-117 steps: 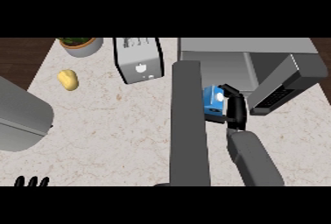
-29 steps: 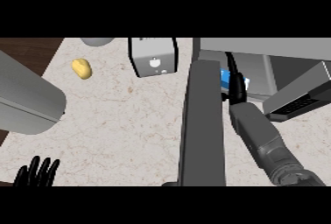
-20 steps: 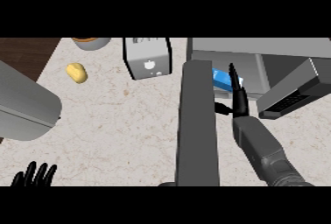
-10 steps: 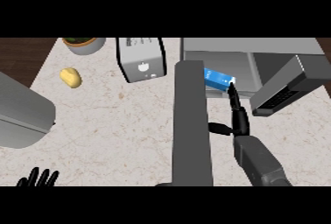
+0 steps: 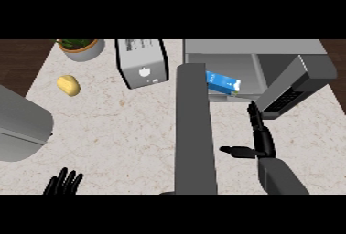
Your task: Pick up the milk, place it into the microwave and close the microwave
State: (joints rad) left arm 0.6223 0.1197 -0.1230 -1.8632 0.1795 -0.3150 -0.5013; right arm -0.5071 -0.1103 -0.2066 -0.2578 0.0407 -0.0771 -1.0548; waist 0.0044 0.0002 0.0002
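Note:
The blue and white milk carton (image 5: 223, 83) lies inside the grey microwave (image 5: 251, 48) at the upper right, with nothing holding it. The microwave's door (image 5: 195, 132) stands open and runs as a long grey slab down the middle of the head view. My right hand (image 5: 262, 140) is open, its fingers straight and pointing toward the microwave's mouth and its thumb out to the left. It is below the carton and clear of it, just right of the door. My left hand (image 5: 64, 183) rests open at the lower left, fingers up.
A grey toaster-like box (image 5: 142, 64) stands left of the microwave, with a potted plant (image 5: 81, 48) at the back left. A yellow potato-like item (image 5: 67, 85) lies on the speckled counter (image 5: 121, 137). A large grey rounded object (image 5: 20, 123) fills the left edge.
My right hand has let go of the milk carton and drawn back toward the lower edge. The carton stays inside the microwave. The door is still open.

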